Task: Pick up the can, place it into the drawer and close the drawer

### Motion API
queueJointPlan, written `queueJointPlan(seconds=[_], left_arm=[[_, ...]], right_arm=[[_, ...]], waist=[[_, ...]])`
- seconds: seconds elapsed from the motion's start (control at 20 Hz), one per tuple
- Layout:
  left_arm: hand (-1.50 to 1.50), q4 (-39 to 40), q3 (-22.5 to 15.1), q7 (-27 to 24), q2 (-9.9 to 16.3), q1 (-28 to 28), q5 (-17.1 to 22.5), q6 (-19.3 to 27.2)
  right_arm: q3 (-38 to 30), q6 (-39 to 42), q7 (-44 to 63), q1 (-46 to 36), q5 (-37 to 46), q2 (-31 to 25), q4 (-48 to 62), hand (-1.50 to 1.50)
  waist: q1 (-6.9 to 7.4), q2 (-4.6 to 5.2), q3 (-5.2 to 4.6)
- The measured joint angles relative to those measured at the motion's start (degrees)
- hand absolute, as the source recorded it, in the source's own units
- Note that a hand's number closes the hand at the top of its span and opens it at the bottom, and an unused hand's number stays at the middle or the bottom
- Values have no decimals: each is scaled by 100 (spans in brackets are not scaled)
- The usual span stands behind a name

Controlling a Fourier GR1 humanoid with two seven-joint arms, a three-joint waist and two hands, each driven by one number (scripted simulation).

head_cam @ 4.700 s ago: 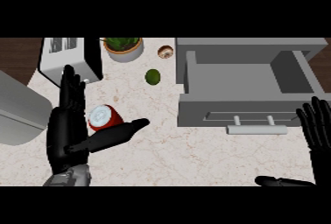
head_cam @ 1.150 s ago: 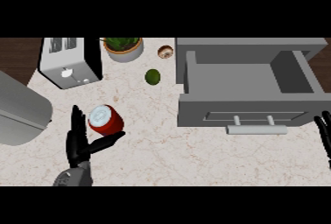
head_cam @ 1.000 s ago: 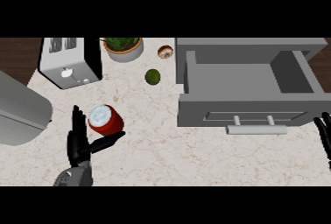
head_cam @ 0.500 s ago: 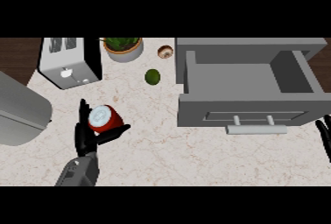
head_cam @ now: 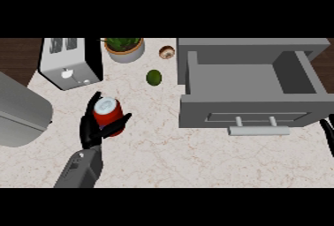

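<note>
A red can [head_cam: 106, 114] with a silver top stands left of centre on the marble counter [head_cam: 169, 150]. My left hand [head_cam: 90, 131] is curled round it, fingers on its left side and thumb on its right, hiding its lower part. The grey drawer [head_cam: 251, 79] stands pulled open at the upper right with nothing inside, its bar handle [head_cam: 259, 130] facing me. Only a thin black sliver of my right hand [head_cam: 327, 134] shows at the right edge, below the drawer's front corner.
A silver toaster [head_cam: 68, 62] stands at the back left, with a potted plant [head_cam: 124, 47] beside it. A green fruit [head_cam: 154, 77] and a small brown round thing [head_cam: 167, 52] lie just left of the drawer. A large grey appliance [head_cam: 20, 114] fills the left edge.
My left hand has closed round the can and shifted up and right with it. My right hand has slid out toward the right edge.
</note>
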Motion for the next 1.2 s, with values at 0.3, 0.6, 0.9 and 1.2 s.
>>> queueJointPlan(seconds=[0.3, 0.6, 0.9, 1.2], left_arm=[[150, 242, 14, -218, -94, -272, 175, -130], [150, 48, -55, -24, 22, -315, 272, -482], [150, -448, -150, 162, 543, 99, 400, -1432], [150, -1336, -345, 630, 711, 249, 416, -1740]], right_arm=[[21, -1, -128, 124, -23, 24, 24, -150], [-74, 10, -103, 64, -102, -7, 27, -150], [-69, 49, -132, 298, -209, 30, -187, -150], [-116, 15, -13, 261, -223, 60, -294, -150]], waist=[[-10, 3, -1], [0, 0, -4], [12, -6, -3], [22, -9, -2]])
